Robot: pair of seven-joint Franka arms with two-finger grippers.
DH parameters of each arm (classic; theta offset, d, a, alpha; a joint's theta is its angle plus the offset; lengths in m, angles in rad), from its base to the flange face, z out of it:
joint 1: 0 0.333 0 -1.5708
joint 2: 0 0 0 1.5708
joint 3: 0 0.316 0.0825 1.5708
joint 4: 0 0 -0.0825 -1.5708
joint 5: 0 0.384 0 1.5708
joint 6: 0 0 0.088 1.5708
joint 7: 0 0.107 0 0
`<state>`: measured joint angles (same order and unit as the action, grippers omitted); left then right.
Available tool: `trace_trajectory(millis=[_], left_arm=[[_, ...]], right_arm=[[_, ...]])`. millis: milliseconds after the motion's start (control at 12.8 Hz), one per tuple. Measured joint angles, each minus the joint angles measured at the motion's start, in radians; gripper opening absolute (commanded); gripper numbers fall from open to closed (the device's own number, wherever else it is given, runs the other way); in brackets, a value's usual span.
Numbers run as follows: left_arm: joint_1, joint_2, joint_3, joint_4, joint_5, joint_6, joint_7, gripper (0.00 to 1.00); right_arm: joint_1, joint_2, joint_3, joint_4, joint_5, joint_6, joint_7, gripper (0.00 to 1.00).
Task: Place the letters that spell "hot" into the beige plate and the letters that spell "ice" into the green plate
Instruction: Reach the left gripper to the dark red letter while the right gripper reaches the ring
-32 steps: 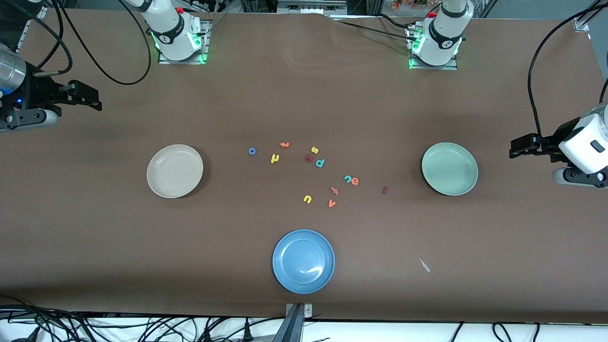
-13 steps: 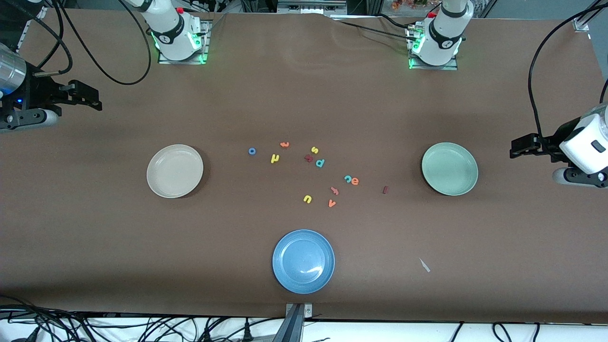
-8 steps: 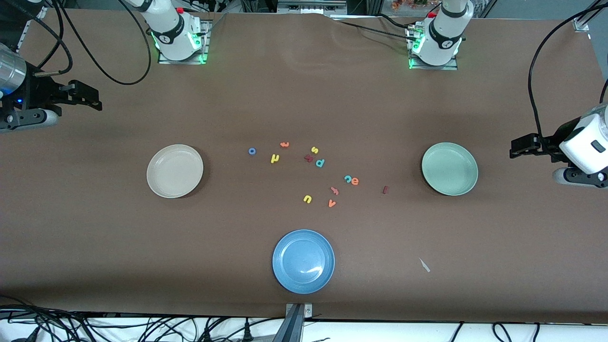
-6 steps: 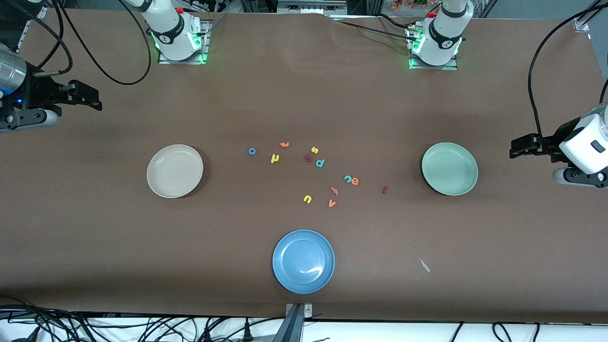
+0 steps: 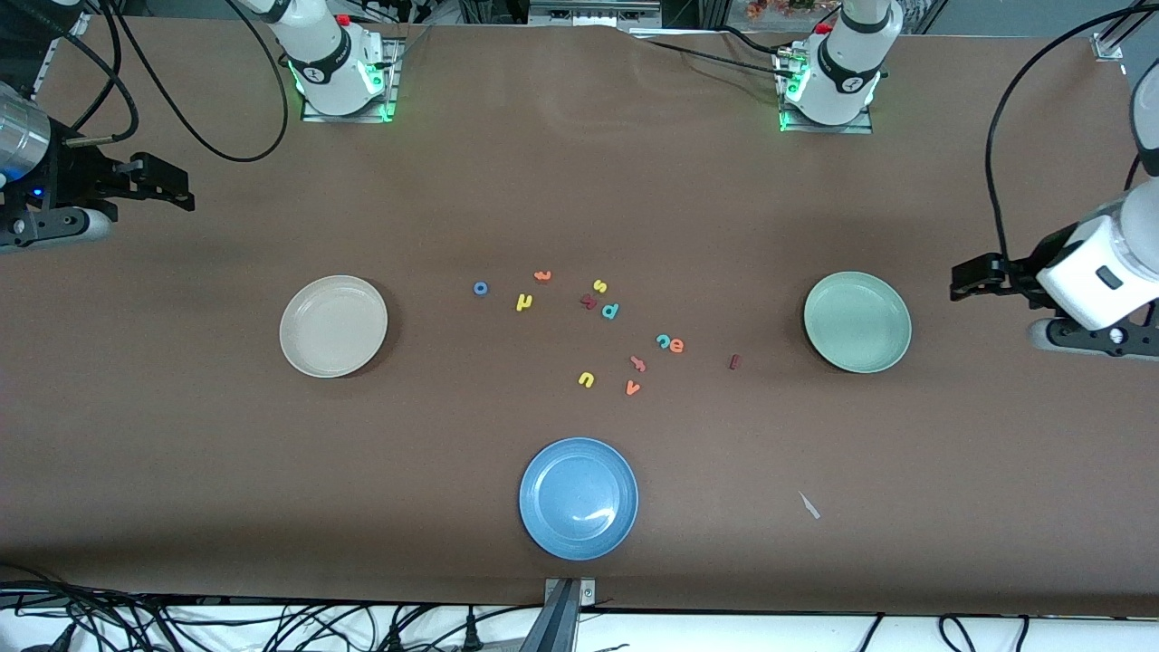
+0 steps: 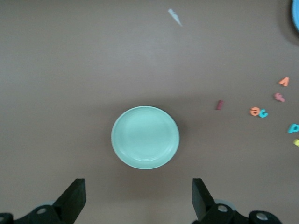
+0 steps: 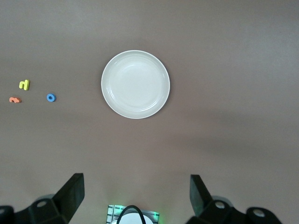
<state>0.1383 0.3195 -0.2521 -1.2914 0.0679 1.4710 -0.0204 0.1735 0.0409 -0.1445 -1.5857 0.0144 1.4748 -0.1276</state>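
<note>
The beige plate (image 5: 333, 326) and the green plate (image 5: 857, 321) lie empty at either end of a scatter of foam letters. Toward the beige plate are the blue o (image 5: 481, 289), yellow h (image 5: 524, 302) and orange r (image 5: 542, 275). Toward the green plate are the teal c (image 5: 664, 340) touching the orange e (image 5: 676, 345), and the dark red i (image 5: 734, 362). My left gripper (image 5: 965, 279) hangs open over bare table beside the green plate (image 6: 145, 137). My right gripper (image 5: 186, 190) waits open over the right arm's end of the table, off from the beige plate (image 7: 135, 84).
A blue plate (image 5: 579, 498) sits nearest the front camera. Other letters lie in the scatter: yellow s (image 5: 599, 286), teal p (image 5: 610, 311), yellow u (image 5: 586, 379), orange v (image 5: 632, 388). A small pale scrap (image 5: 809, 505) lies nearer the camera than the green plate.
My left arm has shifted a little toward the green plate. The right arm, plates and letters have not moved.
</note>
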Motion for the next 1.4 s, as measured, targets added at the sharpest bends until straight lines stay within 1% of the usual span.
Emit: trace_trajectory(millis=[156, 1014, 1405], left_arm=[[-0.014, 0.0, -0.001, 0.0, -0.003, 0.0, -0.016, 1.0], [0.023, 0.001, 0.003, 0.0, -0.003, 0.0, -0.004, 1.0], [0.004, 0.025, 0.0, -0.011, -0.005, 0.001, -0.024, 1.0]], right_arm=[[0.0, 0.0, 0.0, 0.0, 0.0, 0.0, 0.0, 1.0], [0.0, 0.0, 0.0, 0.0, 0.0, 0.0, 0.0, 1.0], [0.0, 0.0, 0.0, 0.0, 0.0, 0.0, 0.0, 1.0]])
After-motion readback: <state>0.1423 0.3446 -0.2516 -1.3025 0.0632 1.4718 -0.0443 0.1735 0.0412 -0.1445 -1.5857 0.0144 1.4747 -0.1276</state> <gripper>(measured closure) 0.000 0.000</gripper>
